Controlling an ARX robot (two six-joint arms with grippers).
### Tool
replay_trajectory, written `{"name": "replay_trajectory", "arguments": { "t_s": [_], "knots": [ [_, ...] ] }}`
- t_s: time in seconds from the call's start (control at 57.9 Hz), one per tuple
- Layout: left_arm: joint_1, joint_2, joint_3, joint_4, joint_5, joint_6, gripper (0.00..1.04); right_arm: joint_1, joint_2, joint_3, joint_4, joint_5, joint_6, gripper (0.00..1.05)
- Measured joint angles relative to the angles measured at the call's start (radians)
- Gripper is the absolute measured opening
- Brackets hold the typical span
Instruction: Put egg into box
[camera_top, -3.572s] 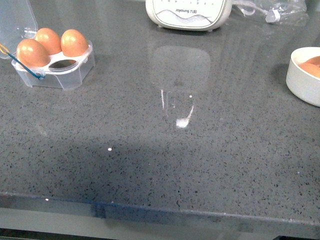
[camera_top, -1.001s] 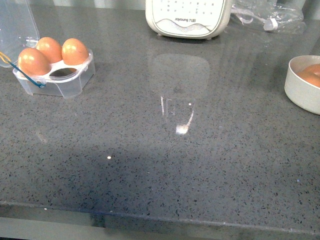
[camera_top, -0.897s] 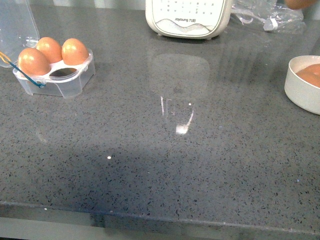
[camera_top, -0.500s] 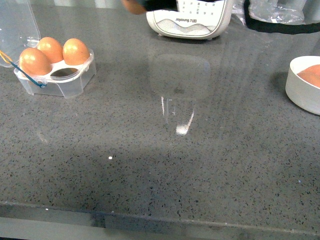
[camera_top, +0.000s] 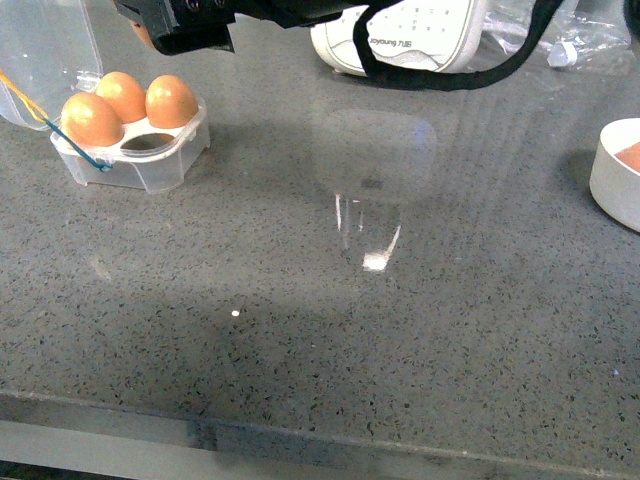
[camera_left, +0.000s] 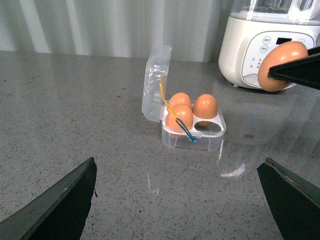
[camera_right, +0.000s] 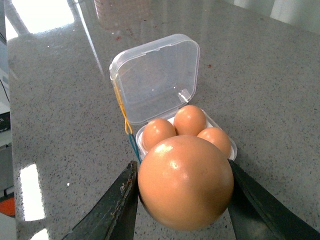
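The smooth, glossy orange-brown egg (camera_right: 185, 182) hung pinched between the right gripper's (camera_right: 185, 212) dark fingers, in the air near the clear plastic box (camera_right: 155, 82); its lid stood open, three eggs (camera_right: 189, 120) inside, one cell bare; the left gripper (camera_left: 177, 167) gaped wide over the speckled grey counter (camera_top: 400, 330).

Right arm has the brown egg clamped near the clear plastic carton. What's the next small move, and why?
Probably carry the smooth orange-brown egg, clamped in the right gripper, over the clear plastic four-cell carton's one empty cell. The hinged lid stands open, three cells hold eggs, and the held egg is not yet above the carton.
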Motion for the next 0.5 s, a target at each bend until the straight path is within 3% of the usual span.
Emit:
{"name": "replay_trajectory", "arguments": {
  "t_s": [0.5],
  "knots": [
    [0.000, 0.000, 0.000, 0.000, 0.000, 0.000, 0.98, 0.026, 0.168, 0.192, -0.091, 0.032, 0.005, 0.43]
  ]
}}
